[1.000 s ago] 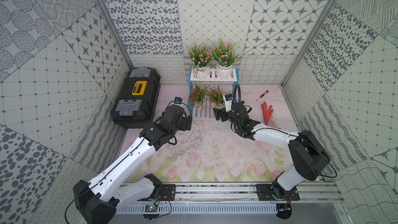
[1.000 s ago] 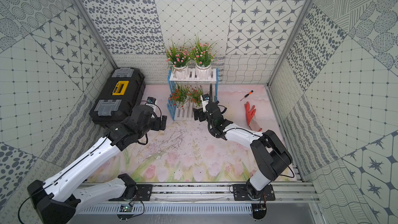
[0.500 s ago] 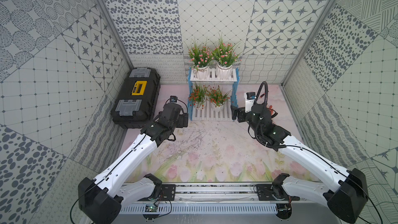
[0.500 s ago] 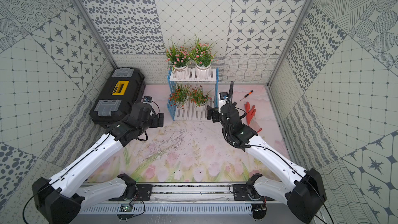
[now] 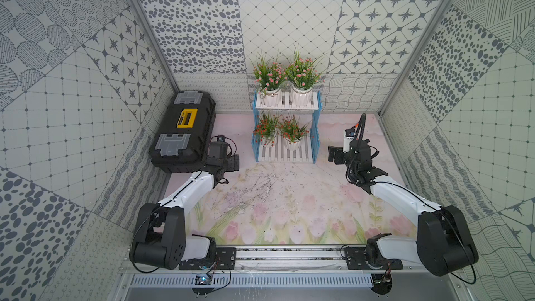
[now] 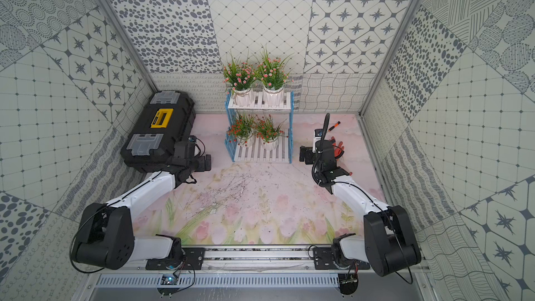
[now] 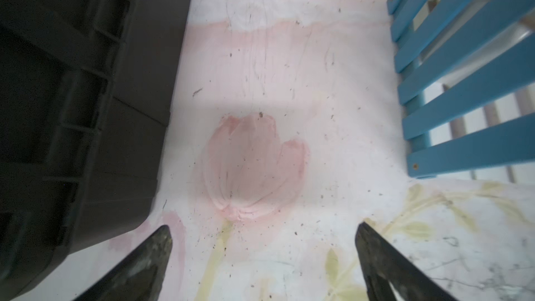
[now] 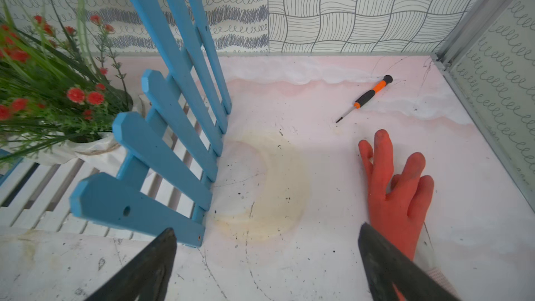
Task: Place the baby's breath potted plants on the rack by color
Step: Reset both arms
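Left gripper (image 7: 264, 225): dark tapered jaws spread wide, empty, over the tulip-print mat (image 5: 275, 212) between the black ribbed toolbox (image 5: 182, 131) and the rack (image 5: 285, 154). Right gripper (image 8: 267, 227): likewise parted, empty, beside the rack's blue lattice side; orange rubber glove (image 8: 396, 192) and screwdriver (image 8: 367, 97) lie beyond. Lower white slats carry two red-orange baby's breath plants (image 5: 266, 128) in ribbed white pots; upper tier, two pink ones (image 5: 267, 78).

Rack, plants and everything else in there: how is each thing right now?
rack, standing, two pots on each shelf.
pink plants, upright on the top shelf.
red-orange plants, upright on the bottom shelf.
toolbox, lid shut.
left gripper, open, empty.
right gripper, open, empty.
glove, lying flat on the table.
screwdriver, lying on the table.
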Tool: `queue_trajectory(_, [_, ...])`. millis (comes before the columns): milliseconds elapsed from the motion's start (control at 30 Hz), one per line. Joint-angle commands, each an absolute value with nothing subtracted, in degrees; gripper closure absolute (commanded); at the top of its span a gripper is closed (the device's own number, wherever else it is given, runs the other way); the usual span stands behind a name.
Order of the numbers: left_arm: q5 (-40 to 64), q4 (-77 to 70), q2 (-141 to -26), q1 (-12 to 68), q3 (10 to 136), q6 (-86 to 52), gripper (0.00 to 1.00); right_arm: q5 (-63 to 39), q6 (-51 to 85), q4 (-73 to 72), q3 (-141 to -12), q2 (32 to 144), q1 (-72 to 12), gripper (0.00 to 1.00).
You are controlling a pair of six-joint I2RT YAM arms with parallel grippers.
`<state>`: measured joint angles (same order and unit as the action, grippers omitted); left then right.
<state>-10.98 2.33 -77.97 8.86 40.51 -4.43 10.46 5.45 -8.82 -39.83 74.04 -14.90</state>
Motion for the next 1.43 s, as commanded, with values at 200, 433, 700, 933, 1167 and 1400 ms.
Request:
queue_trajectory(200, [-5.94,-35.09,-81.78,0.83,26.28,1.24,0.01,8.52,1.52,-24.16,-32.35,74.71,-4.39,0.02])
queue_trajectory(433, [-0.06,-48.19,-90.51,0.00,23.75,1.37,0.02,3.02,2.72,-40.36,-26.46,85.12,-1.93,0.02])
queue_trajectory(700, [0.26,-47.49,-90.25,0.00,24.02,1.21,0.02,0.00,1.54,-47.93,-23.72,89.29,-1.79,0.02])
queue_trajectory(933, [0.24,-46.52,-89.94,0.00,24.17,1.05,0.02,0.13,1.22,-47.64,-23.91,89.21,-1.97,0.02])
queue_trajectory(1167, [0.25,-46.85,-90.03,0.00,24.17,1.05,0.02,0.27,1.14,-47.63,-23.91,89.21,-2.01,0.02])
queue_trajectory(1400, [0.21,-46.85,-90.03,0.00,24.17,1.05,0.02,0.43,1.06,-47.53,-23.94,89.24,-2.11,0.02])
